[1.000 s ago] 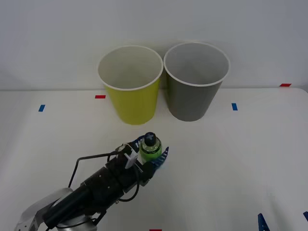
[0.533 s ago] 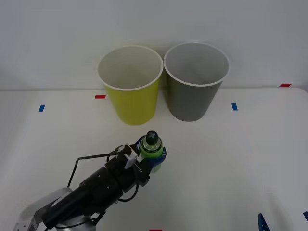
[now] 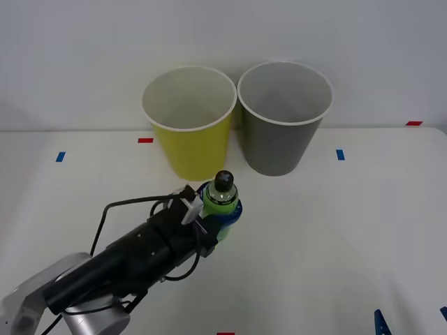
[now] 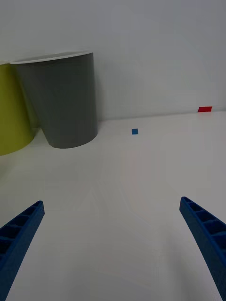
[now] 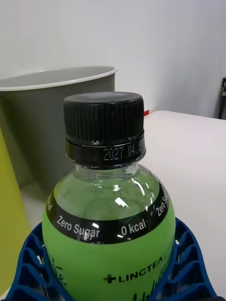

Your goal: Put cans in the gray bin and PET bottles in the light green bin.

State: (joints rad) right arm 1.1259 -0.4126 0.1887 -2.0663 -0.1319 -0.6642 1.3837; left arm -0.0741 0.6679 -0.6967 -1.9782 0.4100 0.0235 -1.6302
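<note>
Left gripper [image 3: 222,213] is clamped on the green-labelled PET bottle [image 3: 221,199] — held upright by the body, cap clear, just before the light green bin [image 3: 189,125], ready to lift over its rim. Gray bin [image 3: 284,120] stands beside. Right gripper [image 4: 113,244] waits, fingers apart, at the table [image 3: 349,230] near edge.

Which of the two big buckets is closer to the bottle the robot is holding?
The round yellow-green bucket. It stands just behind the small green-labelled bottle gripped in the left tool; the dark gray bucket sits farther right.

Overhead front cam; wrist cams sharing gray bin [image 4: 63,99].
</note>
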